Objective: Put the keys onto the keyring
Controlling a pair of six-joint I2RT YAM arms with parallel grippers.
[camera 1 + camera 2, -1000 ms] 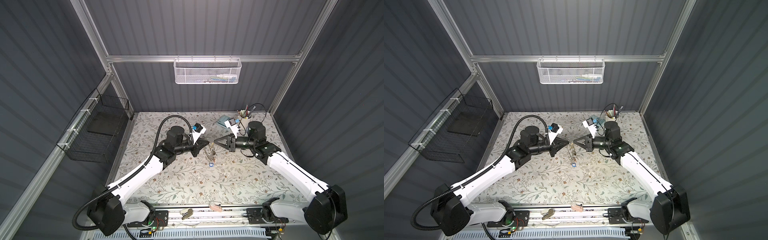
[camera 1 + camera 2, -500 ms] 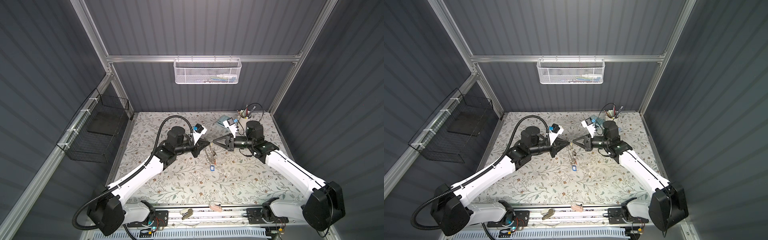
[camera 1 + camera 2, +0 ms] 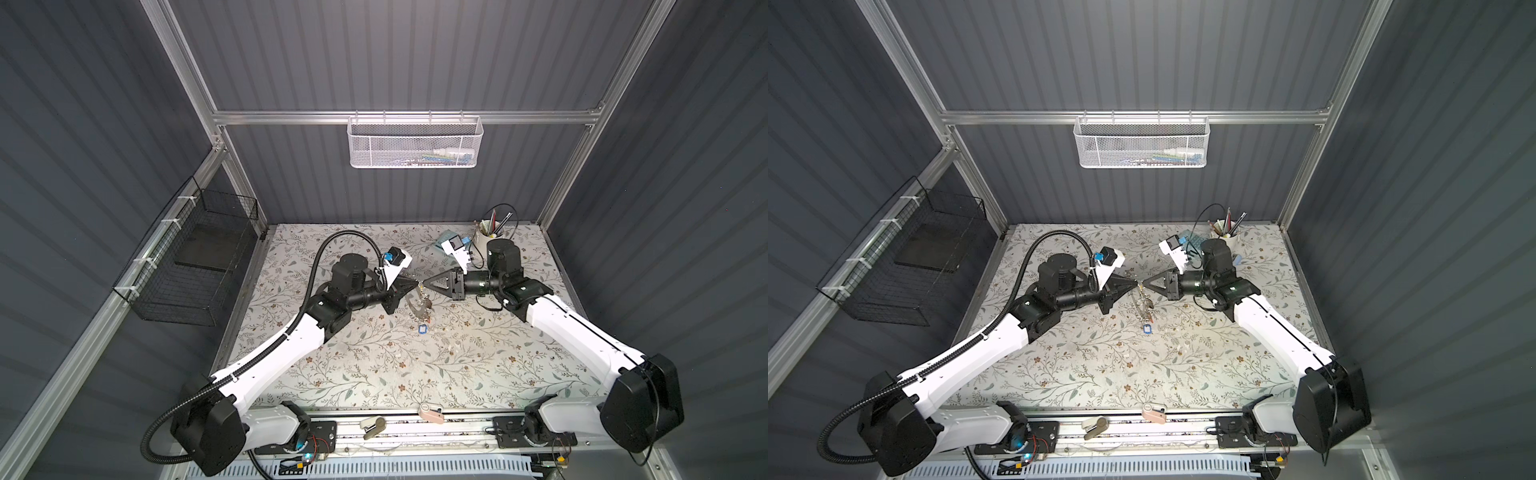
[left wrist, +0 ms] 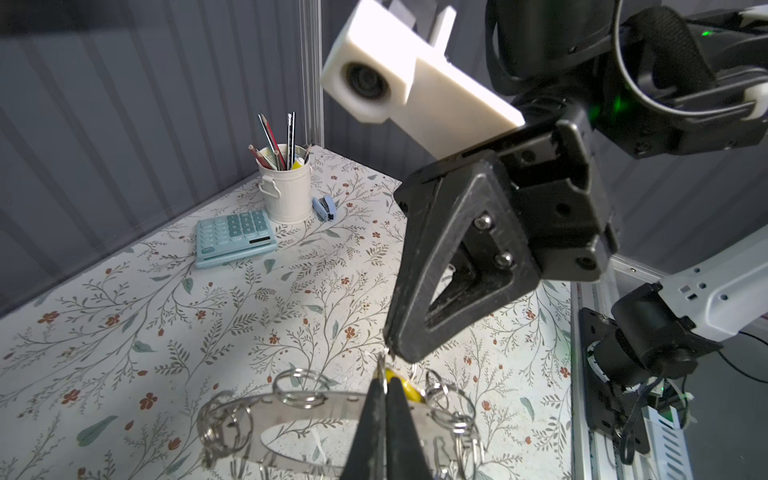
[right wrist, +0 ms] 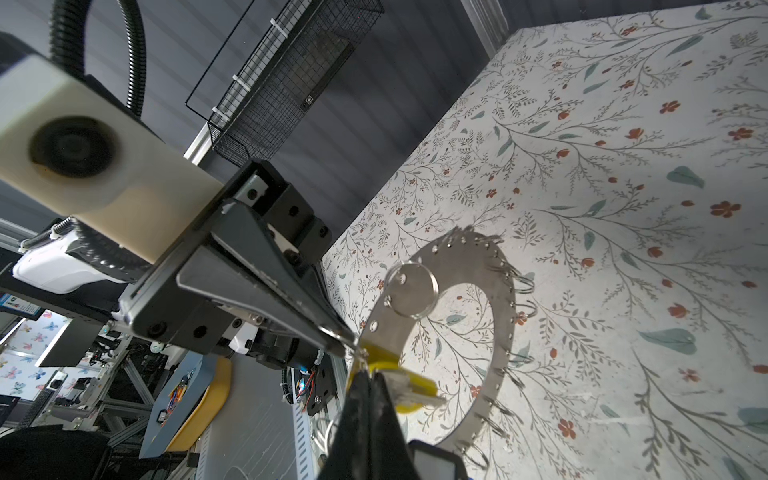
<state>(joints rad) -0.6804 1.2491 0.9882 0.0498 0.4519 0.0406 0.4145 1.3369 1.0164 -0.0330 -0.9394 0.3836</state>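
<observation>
Now the right gripper (image 3: 426, 285) has edged in toward the left gripper (image 3: 416, 284), and their tips all but touch where a gap showed a second ago. The left gripper is clamped on a wire loop (image 5: 334, 332) at the rim of the keyring (image 5: 457, 259), which hangs tilted just beneath both tips, off the table (image 3: 374, 365). The right gripper pinches the yellow-tagged key (image 5: 415, 388) right beside that loop. The blue-tagged key (image 3: 422, 329) shows just below the keyring.

Calculator (image 4: 235, 237) beside pencil cup (image 4: 286, 189) (pale blue stapler (image 4: 324, 208) opposite).
</observation>
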